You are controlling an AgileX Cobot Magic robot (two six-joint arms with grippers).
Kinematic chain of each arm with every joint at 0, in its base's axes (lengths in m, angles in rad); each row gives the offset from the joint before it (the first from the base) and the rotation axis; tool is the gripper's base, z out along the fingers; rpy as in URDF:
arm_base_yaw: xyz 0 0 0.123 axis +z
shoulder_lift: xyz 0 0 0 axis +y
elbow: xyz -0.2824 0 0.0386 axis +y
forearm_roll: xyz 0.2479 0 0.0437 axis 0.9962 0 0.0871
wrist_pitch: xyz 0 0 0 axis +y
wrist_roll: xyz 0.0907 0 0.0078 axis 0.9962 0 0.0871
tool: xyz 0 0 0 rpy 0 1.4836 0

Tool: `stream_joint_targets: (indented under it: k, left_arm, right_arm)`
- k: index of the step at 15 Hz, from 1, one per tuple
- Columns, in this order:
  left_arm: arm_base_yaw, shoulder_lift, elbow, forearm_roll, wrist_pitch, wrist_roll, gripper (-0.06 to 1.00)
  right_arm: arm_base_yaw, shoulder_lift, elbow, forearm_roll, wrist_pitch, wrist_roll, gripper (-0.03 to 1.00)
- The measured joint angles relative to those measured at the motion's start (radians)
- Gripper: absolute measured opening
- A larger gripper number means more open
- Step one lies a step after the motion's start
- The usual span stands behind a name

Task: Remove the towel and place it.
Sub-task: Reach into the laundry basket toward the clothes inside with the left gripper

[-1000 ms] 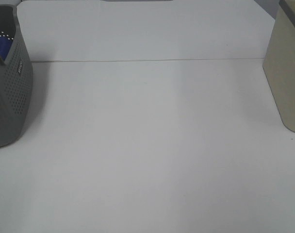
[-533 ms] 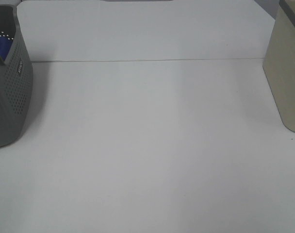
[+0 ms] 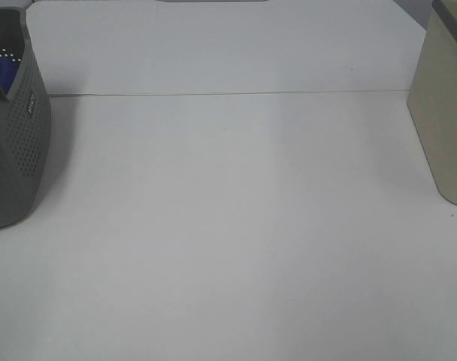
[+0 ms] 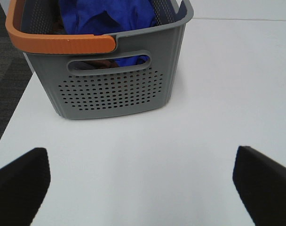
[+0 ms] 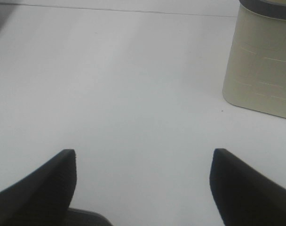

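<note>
Progress is none yet: you see the towel [image 4: 110, 16] lies bunched inside the grey basket [image 4: 115, 94]. Your left gripper [image 4: 143, 181] and right gripper [image 5: 143, 186] both stand spread wide, holding nothing.

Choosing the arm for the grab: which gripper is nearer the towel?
Left. The left gripper, open, faces the basket holding the towel, some table between. The right gripper, open, looks toward the beige bin at the table's opposite side.
</note>
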Motion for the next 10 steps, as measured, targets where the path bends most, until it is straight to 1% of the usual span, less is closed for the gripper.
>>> stream_joint_targets:
  k: [10]
  left_arm:
    - [0.0,0.0,0.0,-0.002,0.0,0.0,0.99]
  right_arm:
    - [0.0,0.0,0.0,0.0,0.0,0.0,0.76]
